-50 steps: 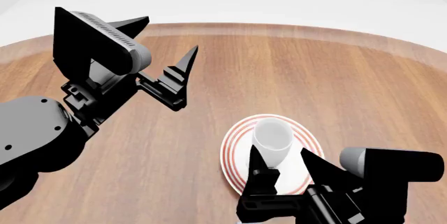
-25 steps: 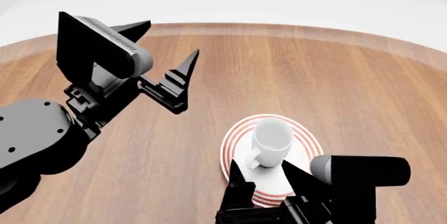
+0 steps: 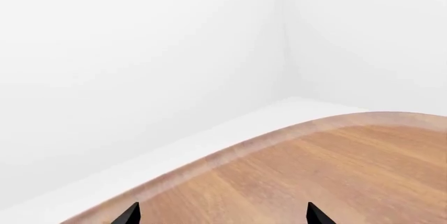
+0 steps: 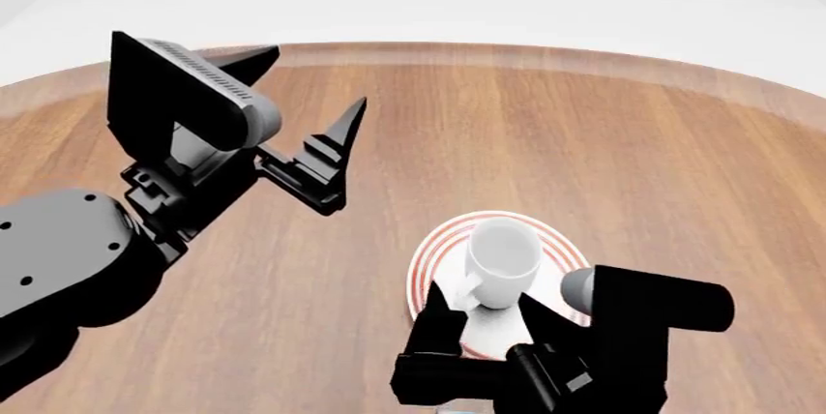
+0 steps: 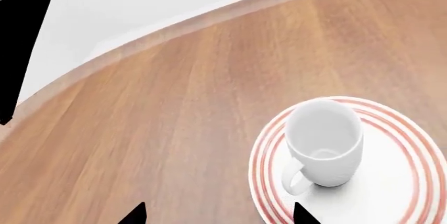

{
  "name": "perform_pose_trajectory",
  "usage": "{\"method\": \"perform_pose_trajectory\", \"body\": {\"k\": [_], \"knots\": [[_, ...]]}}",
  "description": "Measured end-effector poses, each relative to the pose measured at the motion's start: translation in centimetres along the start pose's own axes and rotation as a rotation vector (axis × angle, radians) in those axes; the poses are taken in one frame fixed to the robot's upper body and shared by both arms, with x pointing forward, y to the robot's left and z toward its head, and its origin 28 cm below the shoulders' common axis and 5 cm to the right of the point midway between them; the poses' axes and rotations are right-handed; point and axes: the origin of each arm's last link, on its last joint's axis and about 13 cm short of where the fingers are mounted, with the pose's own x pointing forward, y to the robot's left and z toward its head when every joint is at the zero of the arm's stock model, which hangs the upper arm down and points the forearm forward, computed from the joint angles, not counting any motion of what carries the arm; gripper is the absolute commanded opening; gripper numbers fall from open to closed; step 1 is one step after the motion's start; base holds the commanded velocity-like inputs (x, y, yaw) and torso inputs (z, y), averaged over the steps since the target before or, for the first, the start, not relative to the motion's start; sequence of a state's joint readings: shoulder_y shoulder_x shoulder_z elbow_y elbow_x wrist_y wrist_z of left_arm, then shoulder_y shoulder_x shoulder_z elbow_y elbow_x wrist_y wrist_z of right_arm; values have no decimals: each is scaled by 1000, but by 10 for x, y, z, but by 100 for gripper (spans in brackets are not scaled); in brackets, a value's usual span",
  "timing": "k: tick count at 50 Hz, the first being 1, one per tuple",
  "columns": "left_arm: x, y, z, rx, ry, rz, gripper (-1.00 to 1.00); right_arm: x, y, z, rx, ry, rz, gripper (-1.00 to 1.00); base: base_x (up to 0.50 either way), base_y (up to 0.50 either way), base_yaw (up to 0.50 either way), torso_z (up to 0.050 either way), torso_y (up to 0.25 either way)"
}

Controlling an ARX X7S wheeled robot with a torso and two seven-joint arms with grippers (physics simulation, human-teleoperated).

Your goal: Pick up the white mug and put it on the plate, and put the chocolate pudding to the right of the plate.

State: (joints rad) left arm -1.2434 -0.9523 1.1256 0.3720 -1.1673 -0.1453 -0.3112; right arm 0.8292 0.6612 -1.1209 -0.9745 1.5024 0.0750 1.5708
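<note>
Mug placement looks complete: white mug (image 5: 323, 143) upright on plate (image 5: 409, 182), handle toward right gripper (image 4: 485, 322), which hovers empty, jaws spread. Left gripper (image 4: 309, 109) likewise agape, aloft. Chocolate pudding not in view; locate it first, then approach squarely.

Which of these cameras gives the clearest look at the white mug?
The right wrist view: the white mug shows whole, upright on the plate, handle and inside visible. The head view shows it smaller, behind the right tool. The left wrist view misses it.

left gripper (image 4: 309, 114) raised, jaws spread; right gripper (image 4: 485, 322) low, apparently open, empty.
</note>
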Motion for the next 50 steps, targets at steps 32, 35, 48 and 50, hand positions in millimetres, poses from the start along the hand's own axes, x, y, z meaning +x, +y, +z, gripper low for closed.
{"method": "perform_pose_trajectory", "body": {"k": [32, 35, 48, 50], "knots": [[-1, 0, -4, -25, 3, 4, 100, 14, -5, -29, -107, 104, -119, 100, 0, 0, 0, 0, 0], [-1, 0, -5, -27, 4, 3, 100, 14, -6, -31, -110, 114, -124, 100, 0, 0, 0, 0, 0], [0, -1, -8, -34, 9, 2, 100, 14, -7, -36, -104, 158, -137, 100, 0, 0, 0, 0, 0], [-1, -1, -9, -34, 10, 1, 100, 13, -7, -37, -103, 163, -138, 100, 0, 0, 0, 0, 0]]}}
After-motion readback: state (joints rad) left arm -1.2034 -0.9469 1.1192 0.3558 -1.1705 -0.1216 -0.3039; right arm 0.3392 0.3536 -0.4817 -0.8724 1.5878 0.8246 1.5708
